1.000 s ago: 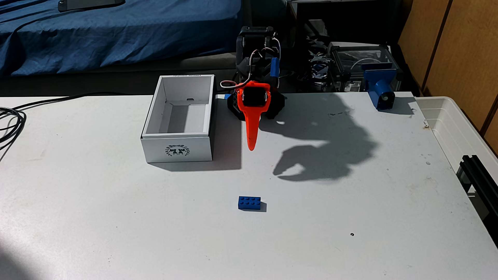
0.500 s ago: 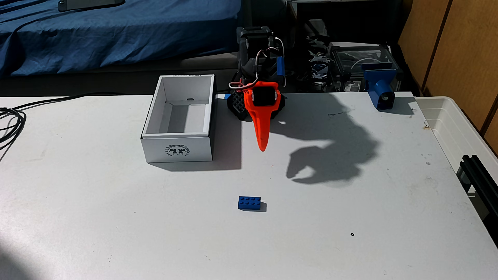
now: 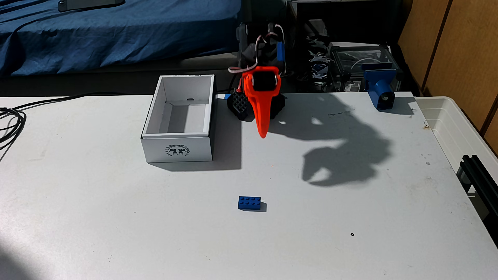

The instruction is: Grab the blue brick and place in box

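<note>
The blue brick [image 3: 249,202] lies flat on the white table, studs up, near the middle front. The box [image 3: 179,147] stands open-topped at the back left with its wreath emblem facing the camera, and nothing shows inside it. My gripper [image 3: 263,134] hangs above the table just right of the box, well behind the brick. Its orange finger [image 3: 260,113] points down toward the camera and hides the other finger. The gripper's shadow on the table shows two tips with a narrow gap. Nothing is held.
A blue clamp-like block [image 3: 380,88] sits at the table's back right edge. A translucent white tub [image 3: 455,126] borders the right side. Black cables [image 3: 10,123] coil at the left edge. A blue cloth [image 3: 107,32] lies behind the table.
The gripper swung a little to the right and rose, its tip pulling back from the table. Its shadow slid right. The brick and the box stayed put.
</note>
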Available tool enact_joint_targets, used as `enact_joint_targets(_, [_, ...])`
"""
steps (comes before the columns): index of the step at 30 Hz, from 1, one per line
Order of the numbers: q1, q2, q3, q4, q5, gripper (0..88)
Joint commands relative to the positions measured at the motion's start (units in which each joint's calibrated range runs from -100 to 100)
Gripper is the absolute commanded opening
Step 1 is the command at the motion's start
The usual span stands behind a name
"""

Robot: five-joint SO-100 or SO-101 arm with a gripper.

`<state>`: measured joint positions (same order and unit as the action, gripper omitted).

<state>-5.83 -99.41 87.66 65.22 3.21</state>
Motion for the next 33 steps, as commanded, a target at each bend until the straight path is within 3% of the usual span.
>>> enact_joint_targets(1, [2.34,-0.51,-5.32,1.69,0.39,0.9])
enact_joint_targets(19, [6.05,-0.42,-11.53,3.24,1.87,1.1])
enact_joint_targets(33, [10.73,-0.34,-26.97,3.59,3.76,1.1])
